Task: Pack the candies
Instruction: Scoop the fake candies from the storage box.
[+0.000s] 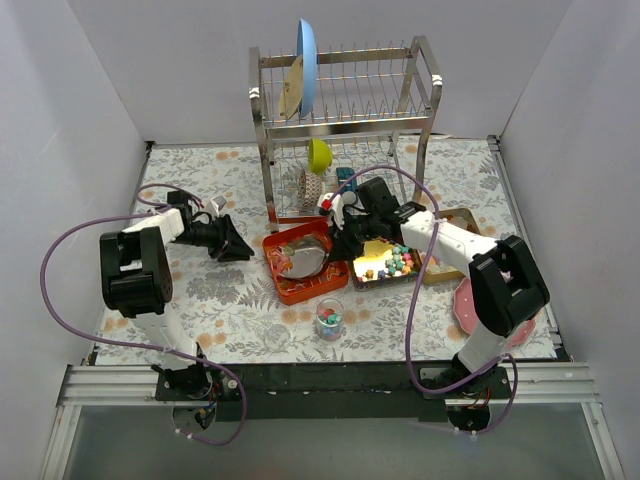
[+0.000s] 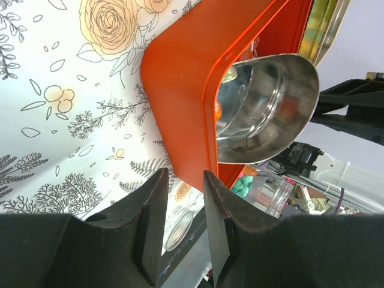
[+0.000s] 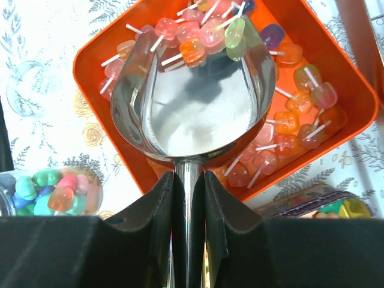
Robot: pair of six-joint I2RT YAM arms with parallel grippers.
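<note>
The candies point(image 1: 392, 262), small bright lumps, lie in a dark tray next to an orange tray point(image 1: 285, 285). More of them fill a small clear glass point(image 1: 329, 318), also seen in the right wrist view point(image 3: 51, 192). My right gripper point(image 3: 189, 177) is shut on the handle of a steel scoop point(image 3: 192, 108). The scoop's bowl rests over stick sweets in the orange tray point(image 3: 90, 60). My left gripper point(image 2: 184, 177) is open with nothing between its fingers, just off the orange tray's point(image 2: 180, 90) outer left wall. In the top view it point(image 1: 240, 248) points right at that tray.
A steel dish rack point(image 1: 345, 110) stands behind, with a blue plate point(image 1: 307, 65) on top and a green bowl point(image 1: 319, 155) below. A pink plate point(image 1: 470, 305) lies at the right. A clear round glass piece point(image 3: 24, 87) sits on the flowered cloth in front of the orange tray.
</note>
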